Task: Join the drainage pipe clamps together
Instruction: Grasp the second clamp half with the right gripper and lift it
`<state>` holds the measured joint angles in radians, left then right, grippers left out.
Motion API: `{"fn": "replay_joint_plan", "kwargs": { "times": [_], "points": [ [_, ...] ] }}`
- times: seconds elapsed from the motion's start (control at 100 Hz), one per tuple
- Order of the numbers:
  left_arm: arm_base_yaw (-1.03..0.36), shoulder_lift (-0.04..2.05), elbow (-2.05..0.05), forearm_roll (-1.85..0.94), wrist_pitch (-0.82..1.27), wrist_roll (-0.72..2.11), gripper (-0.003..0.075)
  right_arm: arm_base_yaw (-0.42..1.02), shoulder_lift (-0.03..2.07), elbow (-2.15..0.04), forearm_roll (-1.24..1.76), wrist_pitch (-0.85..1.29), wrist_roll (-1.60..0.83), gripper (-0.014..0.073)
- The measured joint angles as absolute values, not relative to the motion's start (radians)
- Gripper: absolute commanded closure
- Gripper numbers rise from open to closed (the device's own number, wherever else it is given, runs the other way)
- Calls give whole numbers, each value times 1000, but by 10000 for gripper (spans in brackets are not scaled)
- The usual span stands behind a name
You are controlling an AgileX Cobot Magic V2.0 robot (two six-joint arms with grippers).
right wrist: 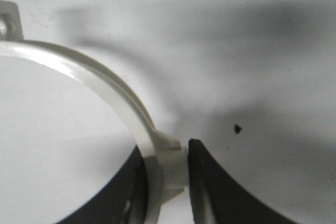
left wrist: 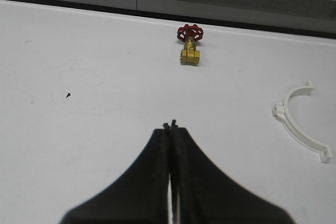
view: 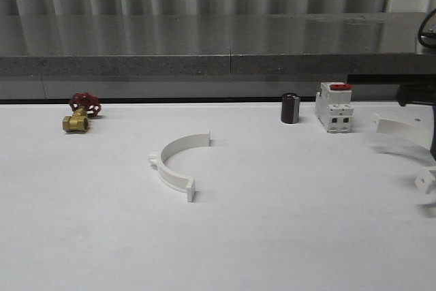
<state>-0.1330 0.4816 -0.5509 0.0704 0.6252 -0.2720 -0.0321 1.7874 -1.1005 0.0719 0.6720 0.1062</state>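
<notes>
One white drainage pipe clamp (view: 176,160) lies flat mid-table, its open side facing right; it also shows in the left wrist view as a clamp (left wrist: 300,125) off to one side of my left gripper (left wrist: 170,127). That gripper is shut on nothing, above bare table. My right gripper (right wrist: 167,157) is shut on the middle boss of the second clamp (right wrist: 97,77), one finger inside the arc and one outside. In the front view this second clamp (view: 396,128) is at the far right edge, blurred and partly cut off.
A brass valve (view: 80,114) with a red handwheel sits at the back left. A black cylinder (view: 290,108) and a white breaker (view: 334,108) with a red switch stand at the back right. A grey ledge (view: 204,59) runs behind the table.
</notes>
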Motion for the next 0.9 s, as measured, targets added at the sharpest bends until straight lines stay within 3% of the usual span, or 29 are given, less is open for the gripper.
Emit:
{"fn": "replay_joint_plan", "kwargs": {
  "times": [0.41, 0.9],
  "points": [
    [-133, 482, -551, 70, 625, -272, 740, 245, 1765, -1149, 0, 716, 385, 497],
    [-133, 482, -551, 70, 625, -272, 740, 266, 1765, -1197, -5, 779, 396, 497]
  ]
}}
